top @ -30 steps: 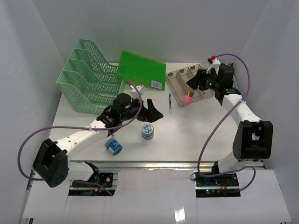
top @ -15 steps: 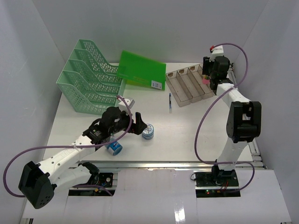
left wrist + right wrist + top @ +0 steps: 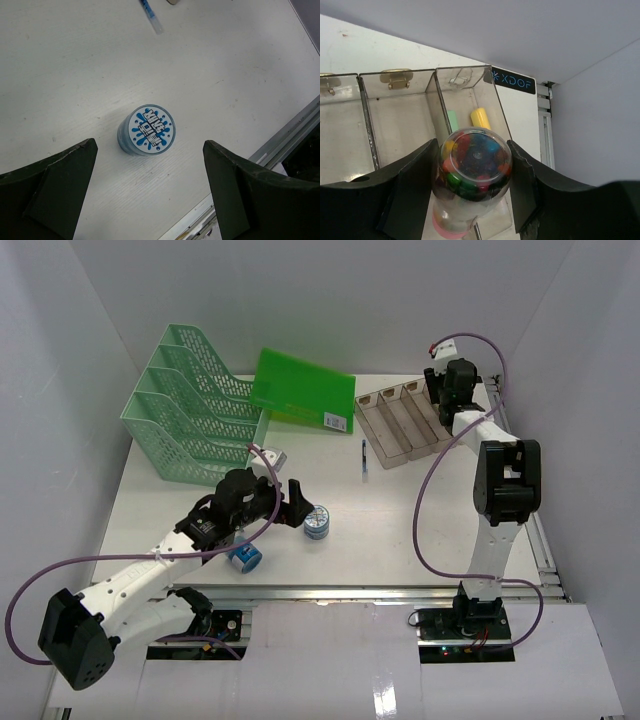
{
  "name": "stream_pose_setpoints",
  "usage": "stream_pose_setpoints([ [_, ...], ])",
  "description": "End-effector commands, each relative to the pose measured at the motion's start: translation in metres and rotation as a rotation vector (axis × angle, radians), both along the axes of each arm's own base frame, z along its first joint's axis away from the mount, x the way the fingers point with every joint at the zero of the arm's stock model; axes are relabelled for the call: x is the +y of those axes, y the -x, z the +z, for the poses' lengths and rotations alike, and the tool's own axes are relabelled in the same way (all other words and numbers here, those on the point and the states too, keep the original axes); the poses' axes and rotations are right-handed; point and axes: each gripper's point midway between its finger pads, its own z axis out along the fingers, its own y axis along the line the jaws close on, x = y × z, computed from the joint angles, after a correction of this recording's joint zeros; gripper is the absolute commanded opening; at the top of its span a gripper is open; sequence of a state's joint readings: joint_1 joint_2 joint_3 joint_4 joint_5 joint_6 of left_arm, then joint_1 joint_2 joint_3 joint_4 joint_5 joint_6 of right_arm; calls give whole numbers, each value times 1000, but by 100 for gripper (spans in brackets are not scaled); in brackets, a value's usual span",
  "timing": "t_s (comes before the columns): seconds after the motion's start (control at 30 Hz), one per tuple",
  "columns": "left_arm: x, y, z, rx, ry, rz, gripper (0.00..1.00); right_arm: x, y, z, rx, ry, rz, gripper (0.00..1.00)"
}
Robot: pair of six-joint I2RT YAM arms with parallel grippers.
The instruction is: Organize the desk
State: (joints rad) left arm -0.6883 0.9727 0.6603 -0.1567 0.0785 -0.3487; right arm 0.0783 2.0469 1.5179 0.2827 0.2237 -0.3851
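Toward the near side of the large flat white bench [image 3: 420, 510], the left pincer [image 3: 150, 145] is held spread wide and empty. The small round blue-and-white lidded tin [image 3: 146, 129] is seen upright directly below, between the jaws and untouched; being round, it gives no long axis to be squared to. At the far right corner, the right pincer [image 3: 472, 165] is closed part-way on a clear jar of coloured pieces [image 3: 467, 210], held over the end compartment of the clear compartmented plastic tray [image 3: 395, 125].
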Motion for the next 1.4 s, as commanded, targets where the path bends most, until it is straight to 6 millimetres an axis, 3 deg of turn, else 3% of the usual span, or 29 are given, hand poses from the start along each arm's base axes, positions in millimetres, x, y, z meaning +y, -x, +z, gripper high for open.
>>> stream_pose_setpoints([
  [0.0, -11, 7, 6, -7, 61, -66, 98, 12, -15, 15, -20, 83, 33, 31],
  [0.13, -29, 11, 14, 18, 131, -132, 98, 18, -14, 7, 12, 79, 47, 53],
  [0.2, -37, 10, 18, 31, 158, -154, 98, 18, -13, 8, 20, 75, 47, 71],
  [0.23, -44, 8, 30, 20, 192, -169, 98, 19, -12, 10, 25, 71, 47, 75],
  [0.33, -60, -3, 39, 43, 218, -186, 98, 21, -7, 29, 4, 49, 56, 84],
  [0.47, -81, -22, 30, 129, 218, -177, 93, 29, 9, 46, 29, 10, 96, 92],
  [0.57, -92, -34, 22, 184, 213, -148, 84, 55, 42, 67, 75, -37, 282, 96],
  [0.63, -100, -45, 24, 194, 213, -127, 78, 87, 83, 64, 150, -95, 504, 96],
  [0.7, -104, -47, 19, 220, 196, -112, 73, 126, 137, 61, 217, -194, 766, 94],
  [0.77, -104, -46, 18, 225, 183, -98, 69, 153, 182, 55, 295, -282, 916, 87],
  [0.87, -94, -41, 26, 203, 168, -62, 66, 189, 239, 32, 482, -336, 1007, 77],
  [1.0, -62, -25, 43, 157, 164, 10, 67, 214, 265, -1, 611, -269, 913, 73],
  [1.1, -25, -8, 34, 157, 136, 112, 71, 223, 257, -21, 640, -218, 766, 77],
  [1.17, -1, 4, 51, 115, 180, 176, 75, 228, 241, -20, 615, -262, 665, 79],
  [1.23, 21, 16, 39, 130, 164, 229, 76, 229, 226, -33, 614, -250, 571, 80],
  [1.37, 46, 31, 32, 123, 165, 286, 77, 235, 207, -49, 636, -274, 484, 79],
])
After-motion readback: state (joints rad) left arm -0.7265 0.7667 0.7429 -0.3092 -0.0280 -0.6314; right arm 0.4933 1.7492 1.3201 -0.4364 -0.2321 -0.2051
